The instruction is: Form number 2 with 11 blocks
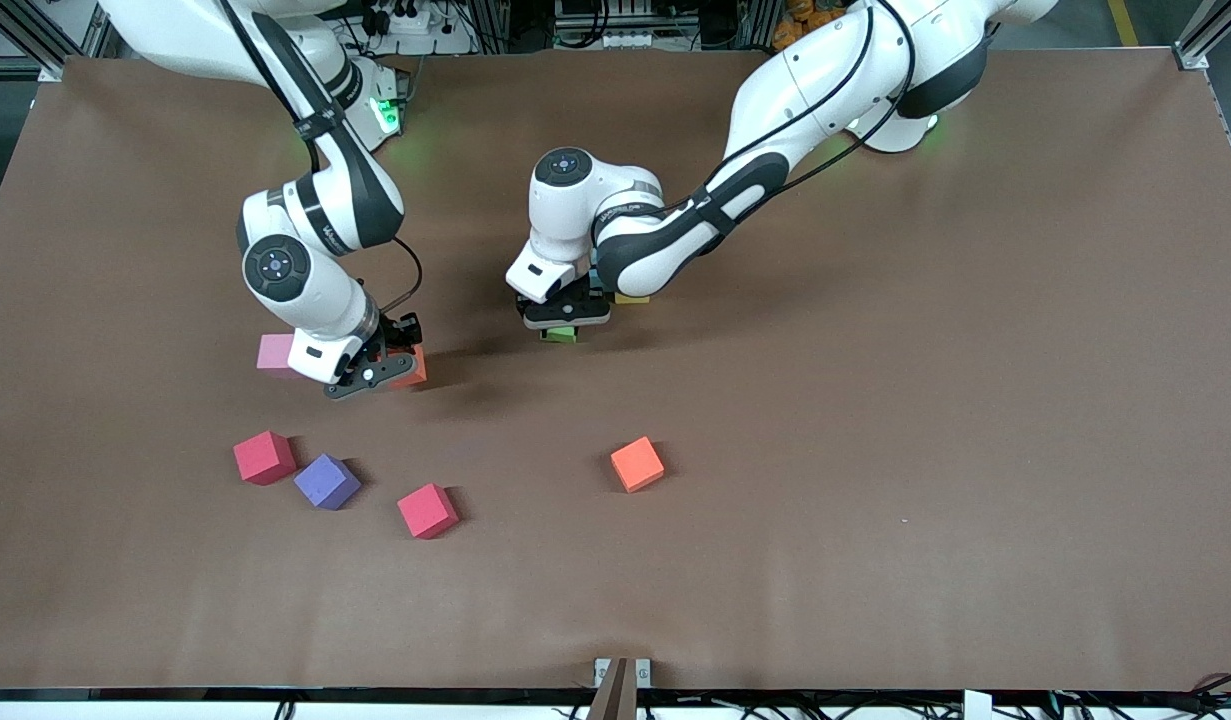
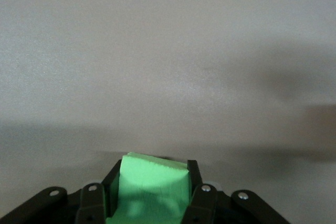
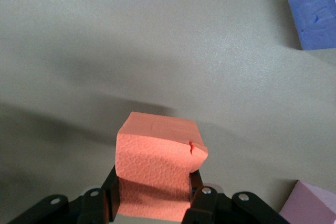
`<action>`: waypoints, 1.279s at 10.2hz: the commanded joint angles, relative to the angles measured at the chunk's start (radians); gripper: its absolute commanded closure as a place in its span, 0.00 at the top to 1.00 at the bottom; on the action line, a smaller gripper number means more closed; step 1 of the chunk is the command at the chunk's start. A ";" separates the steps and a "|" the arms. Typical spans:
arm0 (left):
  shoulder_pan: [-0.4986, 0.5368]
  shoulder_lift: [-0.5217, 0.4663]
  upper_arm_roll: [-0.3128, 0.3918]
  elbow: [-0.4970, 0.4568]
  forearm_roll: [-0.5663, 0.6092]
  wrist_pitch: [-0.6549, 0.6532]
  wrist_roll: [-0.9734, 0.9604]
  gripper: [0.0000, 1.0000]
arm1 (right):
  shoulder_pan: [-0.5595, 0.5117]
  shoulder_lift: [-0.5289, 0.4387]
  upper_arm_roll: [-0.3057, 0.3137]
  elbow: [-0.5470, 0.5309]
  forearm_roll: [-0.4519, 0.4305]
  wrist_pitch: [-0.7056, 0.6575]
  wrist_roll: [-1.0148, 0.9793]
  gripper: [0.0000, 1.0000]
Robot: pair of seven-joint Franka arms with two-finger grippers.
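Brown table (image 1: 875, 400), matte foam blocks (image 1: 637, 464), scattered

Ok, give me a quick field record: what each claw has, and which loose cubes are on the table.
left claw: shut on green cube, mid-table
right claw: shut on orange cube, beside pink cube
loose cubes nearer the front camera: red cube, purple cube, second red cube, second orange cube
partly hidden under left arm: yellow cube
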 commanded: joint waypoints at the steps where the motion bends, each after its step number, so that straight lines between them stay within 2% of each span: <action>1: -0.007 0.023 -0.005 0.013 -0.002 -0.027 -0.013 0.37 | -0.001 -0.001 0.004 0.010 -0.013 -0.007 -0.003 0.00; 13: -0.015 0.043 -0.005 0.005 0.000 -0.050 -0.050 0.40 | -0.001 -0.003 0.005 0.008 -0.013 -0.010 -0.003 0.00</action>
